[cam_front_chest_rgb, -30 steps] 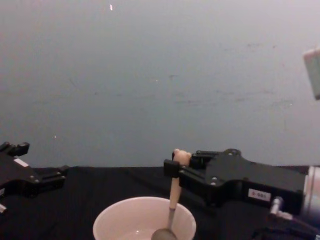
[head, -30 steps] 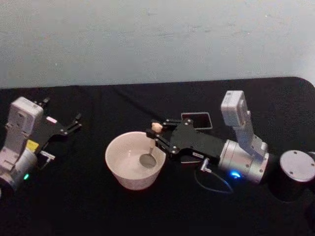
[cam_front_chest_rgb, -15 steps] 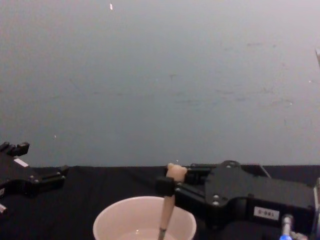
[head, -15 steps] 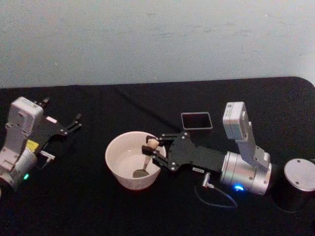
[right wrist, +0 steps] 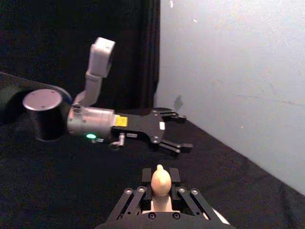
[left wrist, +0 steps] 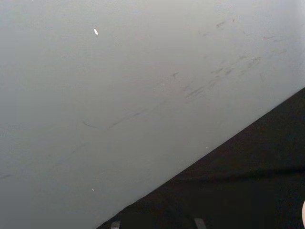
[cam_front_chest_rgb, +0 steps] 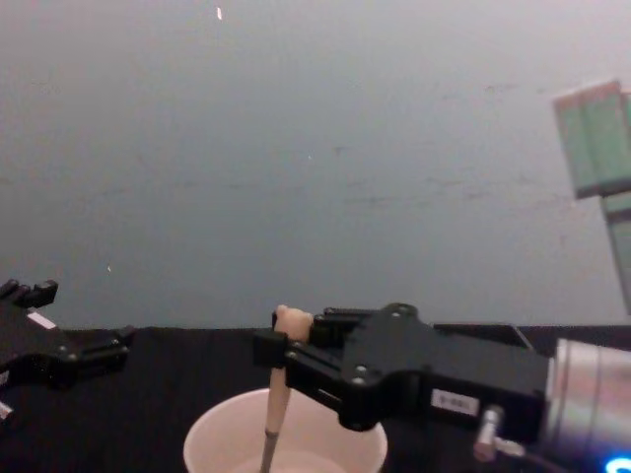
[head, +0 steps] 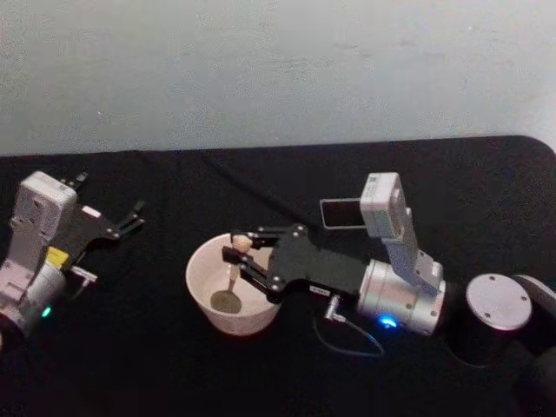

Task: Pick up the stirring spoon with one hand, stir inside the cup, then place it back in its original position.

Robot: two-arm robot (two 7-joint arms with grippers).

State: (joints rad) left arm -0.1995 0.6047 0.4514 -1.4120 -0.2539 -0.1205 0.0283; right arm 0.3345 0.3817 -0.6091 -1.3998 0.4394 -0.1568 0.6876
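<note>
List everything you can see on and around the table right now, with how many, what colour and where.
cup: one, cream-white, near the middle of the table.
stirring spoon: one, metal bowl and beige handle, standing in the cup, bowl down.
holder: one, dark grey, square, behind the cup to the right, partly hidden by the right arm.
table: one, black, under everything.
wall: one, pale grey, behind the table.
left gripper: one, black, open, parked over the table's left side.
right gripper: one, black, over the cup, shut on the spoon's handle top.

One stirring spoon (head: 233,276), one cup (head: 253,323), one dark holder (head: 340,212), two hands: left hand (head: 136,215), right hand (head: 233,247)
</note>
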